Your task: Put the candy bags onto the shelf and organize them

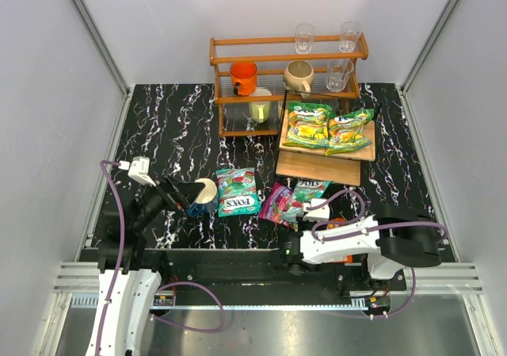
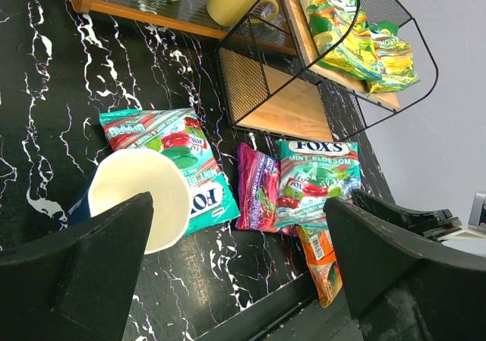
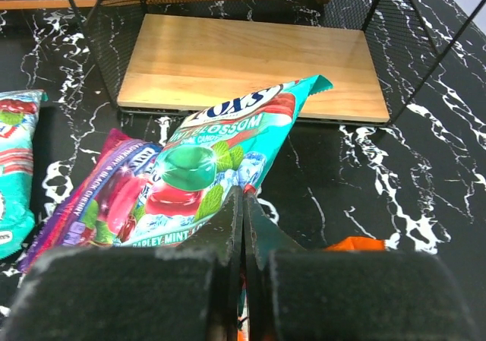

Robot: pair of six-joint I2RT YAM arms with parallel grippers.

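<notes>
Two green-yellow candy bags (image 1: 329, 126) lie on the upper board of the pale wood shelf (image 1: 317, 168); its lower board (image 3: 250, 60) is bare. One teal FOX'S bag (image 1: 238, 191) lies flat on the table. A purple bag (image 3: 99, 200) lies partly under a second teal FOX'S bag (image 3: 220, 159). My right gripper (image 3: 243, 193) is shut on that bag's near edge. An orange bag (image 3: 353, 244) lies beside the right fingers. My left gripper (image 2: 239, 212) is open and empty, close beside the mug, left of the bags.
A blue-and-cream mug (image 1: 202, 196) stands upright by my left gripper's finger. A taller orange-brown rack (image 1: 277, 63) with cups and glasses stands behind, left of the shelf. Black wire mesh (image 2: 243, 83) frames the shelf. Grey walls close in the table.
</notes>
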